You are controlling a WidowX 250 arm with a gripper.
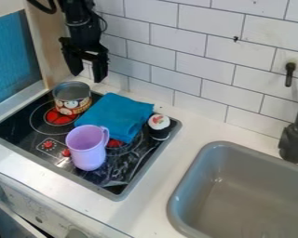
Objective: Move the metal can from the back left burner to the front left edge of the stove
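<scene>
Metal pot (72, 99): in the camera view I find it on the rear left part of the black stovetop (24, 132), upright and open at the top, with a cartoon band around its outer wall and a red burner mark showing at its base. My hand (88, 77) hangs near the pot, above it and a little to its right in the picture, fingers pointing down and set wide apart, with nothing between them. The black arm (83, 25) comes in from the top edge, in front of the white tiled wall (195, 69). Just beside the pot, I see a folded blue cloth (117, 114) lying across the stovetop; I can't tell whether the two touch. Nearer to me stands a lilac mug (86, 151), upright, its handle turned toward the right and overlapping the cloth in my line of sight. A red knob (47, 145) sits to the left of the mug. By the cloth's right end, close to the stovetop's edge, there's a small black and white toy sushi roll with some red on top. The stovetop is set into the pale bench (148, 202), and on the right I have a grey sink (257, 186) let into the same bench, with a dark faucet (294, 143) at its rear edge.
</scene>
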